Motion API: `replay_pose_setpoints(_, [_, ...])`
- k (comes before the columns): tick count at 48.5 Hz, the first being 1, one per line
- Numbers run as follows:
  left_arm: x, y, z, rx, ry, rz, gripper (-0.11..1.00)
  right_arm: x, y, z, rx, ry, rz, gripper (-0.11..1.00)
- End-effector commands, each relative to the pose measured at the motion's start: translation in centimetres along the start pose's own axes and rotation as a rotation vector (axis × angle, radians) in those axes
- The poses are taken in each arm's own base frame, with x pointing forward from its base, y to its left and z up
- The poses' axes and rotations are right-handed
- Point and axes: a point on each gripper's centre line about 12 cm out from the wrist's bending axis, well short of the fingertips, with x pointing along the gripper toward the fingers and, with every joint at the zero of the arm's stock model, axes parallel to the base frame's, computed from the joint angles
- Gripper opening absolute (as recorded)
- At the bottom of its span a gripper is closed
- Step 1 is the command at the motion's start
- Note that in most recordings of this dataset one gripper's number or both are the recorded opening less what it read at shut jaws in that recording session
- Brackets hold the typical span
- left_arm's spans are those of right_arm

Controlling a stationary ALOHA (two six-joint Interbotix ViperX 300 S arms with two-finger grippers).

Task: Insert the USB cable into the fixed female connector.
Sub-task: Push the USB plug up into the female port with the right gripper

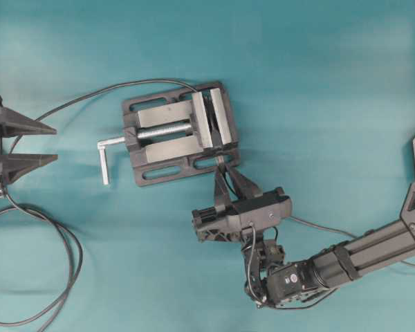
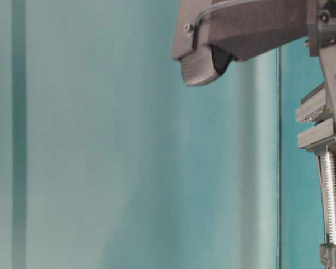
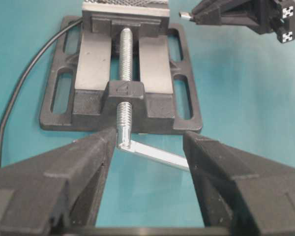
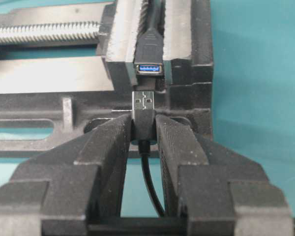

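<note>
Right wrist view alone: right gripper point(image 4: 143, 129) fingers pinching USB cable point(image 4: 144, 110), left gripper point(image 1: 47, 143) spread

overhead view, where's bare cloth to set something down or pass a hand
Bare teal cloth spans the whole top strip above the vise and the wide stretch to its right. Another free patch lies between the crank handle and the looped cable. It is crowded at the vise's lower right corner, where the right hand holds the USB cable at the fixed female connector.
</note>
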Motion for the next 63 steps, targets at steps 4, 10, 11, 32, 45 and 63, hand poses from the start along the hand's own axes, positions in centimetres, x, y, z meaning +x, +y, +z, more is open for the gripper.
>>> replay_pose_setpoints(4, [0.1, -0.1, 0.5, 0.021, -0.013, -0.005, 0.7, -0.5, 0.6, 1.2, 0.034, -0.006, 0.003, 0.22])
replay_pose_setpoints(10, [0.1, -0.1, 0.5, 0.021, -0.013, -0.005, 0.7, -0.4, 0.4, 1.4, 0.033, -0.023, -0.01, 0.22])
replay_pose_setpoints(11, [0.1, -0.1, 0.4, 0.021, -0.012, -0.005, 0.7, -0.4, 0.4, 1.4, 0.035, -0.023, -0.012, 0.22])
replay_pose_setpoints(32, [0.1, -0.1, 0.4, 0.021, -0.01, -0.005, 0.7, 0.1, 0.4, 1.5, 0.036, -0.027, -0.022, 0.22])
replay_pose_setpoints(45, [0.1, -0.1, 0.4, 0.021, -0.01, -0.005, 0.7, 0.5, 0.4, 1.5, 0.039, -0.022, -0.026, 0.22])
replay_pose_setpoints(63, [0.1, -0.1, 0.4, 0.022, -0.01, -0.005, 0.7, 0.9, 0.5, 1.3, 0.038, -0.004, -0.02, 0.22])
